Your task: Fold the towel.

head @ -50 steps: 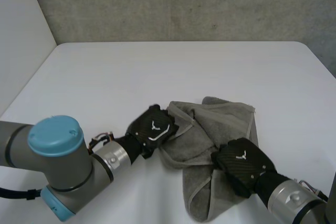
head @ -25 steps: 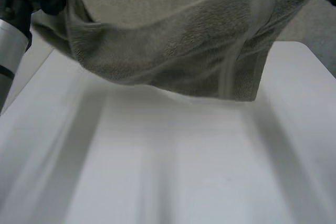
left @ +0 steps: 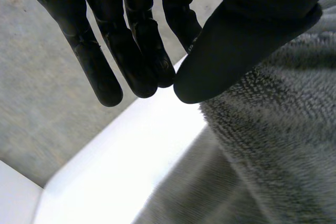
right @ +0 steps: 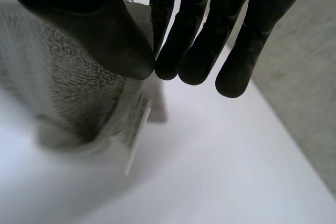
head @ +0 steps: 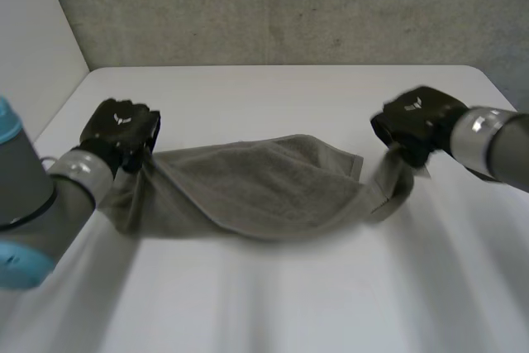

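Note:
A grey-green towel [head: 264,188] hangs stretched between my two hands, and its sagging middle rests on the white table [head: 273,97]. My left hand [head: 120,130] is raised at the towel's left end. In the left wrist view, this left hand [left: 252,30] pinches the towel [left: 273,150] between thumb and straight fingers. My right hand [head: 417,121] holds the right end, from which a narrow strip of cloth hangs. The right wrist view shows the right hand [right: 89,30] with its thumb pressing the towel [right: 79,98] against the fingers.
A grey concrete wall [head: 289,6] stands behind the table's far edge, and a pale wall [head: 33,55] runs along its left side. Bare table lies ahead of the towel and in front of it.
A second ago the towel lay crumpled at the table's front under both hands. It was lifted high and spread out, and now hangs lower, stretched wide with its middle on the table.

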Robot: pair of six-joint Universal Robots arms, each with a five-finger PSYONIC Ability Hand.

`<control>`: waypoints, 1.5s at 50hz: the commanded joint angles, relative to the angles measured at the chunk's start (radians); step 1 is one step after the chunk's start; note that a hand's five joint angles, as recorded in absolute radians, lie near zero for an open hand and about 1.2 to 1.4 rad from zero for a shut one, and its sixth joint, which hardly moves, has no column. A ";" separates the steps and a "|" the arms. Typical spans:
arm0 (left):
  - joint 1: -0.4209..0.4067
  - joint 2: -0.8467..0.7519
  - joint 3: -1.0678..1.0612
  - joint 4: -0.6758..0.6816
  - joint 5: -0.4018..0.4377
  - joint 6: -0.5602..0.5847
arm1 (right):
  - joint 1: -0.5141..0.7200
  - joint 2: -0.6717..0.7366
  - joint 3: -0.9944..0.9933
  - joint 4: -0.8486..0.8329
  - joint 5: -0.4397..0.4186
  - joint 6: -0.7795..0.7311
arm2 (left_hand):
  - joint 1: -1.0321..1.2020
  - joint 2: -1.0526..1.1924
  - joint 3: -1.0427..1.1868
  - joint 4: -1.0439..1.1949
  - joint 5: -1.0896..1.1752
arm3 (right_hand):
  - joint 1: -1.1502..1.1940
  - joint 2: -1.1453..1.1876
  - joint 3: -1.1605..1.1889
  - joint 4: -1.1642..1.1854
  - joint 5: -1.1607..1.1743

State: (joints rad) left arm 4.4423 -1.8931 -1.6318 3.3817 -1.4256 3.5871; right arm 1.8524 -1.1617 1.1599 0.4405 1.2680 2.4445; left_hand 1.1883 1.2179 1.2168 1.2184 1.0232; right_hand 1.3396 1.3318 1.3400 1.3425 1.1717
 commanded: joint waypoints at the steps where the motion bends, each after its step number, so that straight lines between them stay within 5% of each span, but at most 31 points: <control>1: -0.001 -0.155 0.339 0.125 -0.016 0.012 | 0.070 0.166 -0.360 -0.240 0.114 0.140 | 0.208 0.178 0.180 0.178 0.198 | 0.057 0.064 0.056 0.054 0.050; 7: -0.008 -0.140 0.630 0.292 -0.139 -0.091 | 0.073 0.165 -0.621 -0.578 0.165 0.214 | 0.208 0.178 0.180 0.178 0.198 | 0.057 0.064 0.056 0.054 0.050; 13: -0.008 -0.072 0.678 0.343 -0.242 -0.202 | 0.067 0.108 -0.602 -0.602 0.180 0.272 | 0.208 0.178 0.180 0.178 0.198 | 0.057 0.064 0.056 0.054 0.050; 26: 0.008 0.058 0.047 0.258 -0.268 -0.269 | 0.044 -0.001 -0.099 -0.345 0.010 0.199 | 0.208 0.178 0.180 0.178 0.198 | 0.057 0.064 0.056 0.054 0.050; 35: 0.003 0.009 -0.243 0.298 -0.265 -0.264 | -0.016 -0.019 0.262 -0.339 0.011 -0.018 | 0.208 0.178 0.180 0.178 0.198 | 0.057 0.064 0.056 0.054 0.050; 46: 0.008 0.080 -0.419 0.248 -0.136 -0.217 | -0.121 -0.116 0.578 -0.411 0.004 -0.053 | 0.208 0.178 0.180 0.178 0.198 | 0.057 0.064 0.056 0.054 0.050; 48: 0.008 0.144 -0.444 0.254 -0.108 -0.185 | -0.142 -0.156 0.636 -0.463 0.001 -0.048 | -0.211 -0.241 -0.240 -0.242 -0.221 | 0.057 0.064 0.056 0.054 0.050; 53: 0.003 0.207 -0.447 0.272 -0.081 -0.130 | -0.153 -0.184 0.696 -0.558 -0.002 0.002 | -0.692 -0.722 -0.721 -0.722 -0.702 | 0.057 0.064 0.056 0.054 0.050; 62: 0.031 0.216 -0.375 0.331 -0.065 -0.096 | -0.183 -0.185 0.735 -0.666 -0.007 0.099 | -0.763 -0.793 -0.792 -0.794 -0.773 | 0.057 0.064 0.056 0.054 0.050; 67: 0.058 0.137 -0.315 0.328 0.074 -0.094 | -0.208 -0.181 0.745 -0.672 -0.015 0.102 | -0.743 -0.772 -0.771 -0.773 -0.752 | 0.057 0.064 0.056 0.054 0.050; 75: 0.036 -0.006 -0.267 0.297 0.175 -0.094 | -0.214 -0.165 0.761 -0.677 -0.038 0.099 | -0.792 -0.822 -0.821 -0.823 -0.802 | 0.057 0.064 0.056 0.054 0.050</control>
State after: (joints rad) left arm 4.4981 -1.7916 -1.9352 3.7006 -1.3193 3.4934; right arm 1.6418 -1.3375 1.9099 -0.2358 1.2454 2.5495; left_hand 0.3916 0.3897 0.3909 0.3891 0.2098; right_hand 1.3403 1.3318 1.3436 1.3424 1.1778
